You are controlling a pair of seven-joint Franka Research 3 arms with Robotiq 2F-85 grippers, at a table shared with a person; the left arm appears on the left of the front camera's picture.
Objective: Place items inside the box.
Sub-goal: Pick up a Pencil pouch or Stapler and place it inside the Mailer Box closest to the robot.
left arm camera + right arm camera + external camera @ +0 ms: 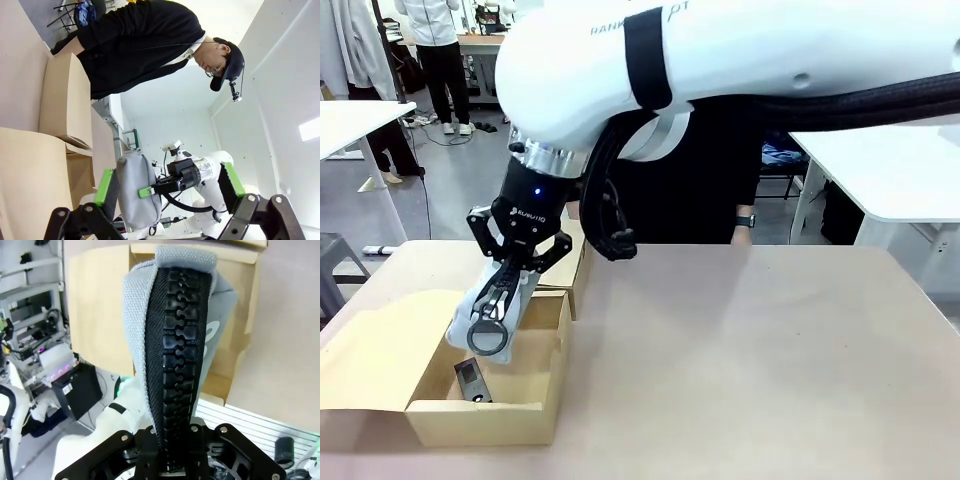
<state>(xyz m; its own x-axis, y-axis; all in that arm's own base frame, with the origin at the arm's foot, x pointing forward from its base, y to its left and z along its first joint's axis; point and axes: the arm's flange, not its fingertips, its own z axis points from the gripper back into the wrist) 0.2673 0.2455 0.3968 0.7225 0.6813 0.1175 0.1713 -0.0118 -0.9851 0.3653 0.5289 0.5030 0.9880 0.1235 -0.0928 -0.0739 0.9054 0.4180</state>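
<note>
My right gripper (512, 268) reaches across to the table's left and is shut on the top end of the grey zip pencil case (485, 305). The case hangs tilted over the open box (485, 420), its zip ring lowest. A small dark grey device lies on the box floor. The box's wide flap (380, 350) lies open to the left. In the right wrist view the pencil case (172, 340) runs up from the right gripper (172, 450), zip facing the camera, with brown cardboard (100, 305) behind. My left gripper (167, 182) stands open; beyond it hangs the pencil case (132, 190).
A smaller cardboard box (577, 262) stands just behind the big one. A person in a black top (700, 190) stands at the far edge, a watch on the wrist (745, 218). The tabletop (770, 360) stretches bare to the right. White tables (880, 170) flank the scene.
</note>
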